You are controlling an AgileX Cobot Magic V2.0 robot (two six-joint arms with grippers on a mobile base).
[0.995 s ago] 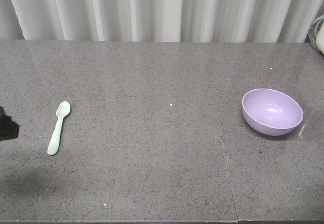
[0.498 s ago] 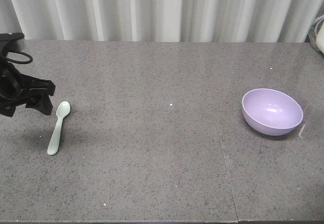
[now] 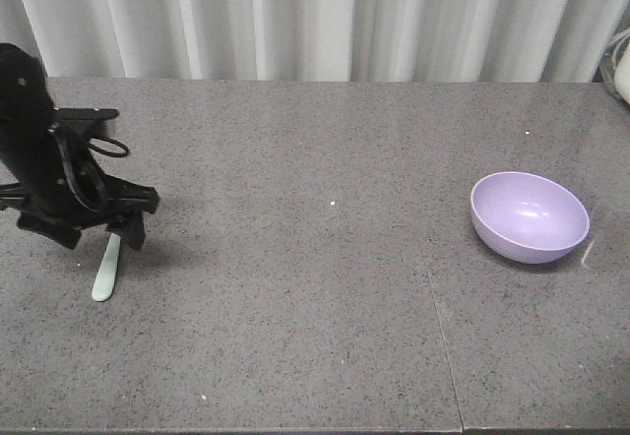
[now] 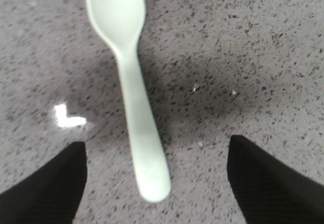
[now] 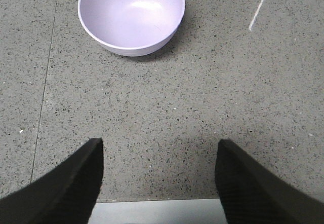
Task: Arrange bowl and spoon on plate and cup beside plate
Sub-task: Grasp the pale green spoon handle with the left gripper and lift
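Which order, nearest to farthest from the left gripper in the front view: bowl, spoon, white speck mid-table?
1. spoon, on the left, directly under the open left gripper, handle sticking out below it.
2. white speck, near the middle of the view.
3. bowl, far right.

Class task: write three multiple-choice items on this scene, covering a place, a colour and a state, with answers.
1. Where does the spoon lie? A) left part of the table B) its centre C) its far right edge
2. What colour is the bowl? A) red B) lavender C) black
3. How is the left claw? A) shut on something B) open C) out of view
Answers: A, the front view shows it at the left; B, plainly lavender; B, its jaws stand apart beside the handle.
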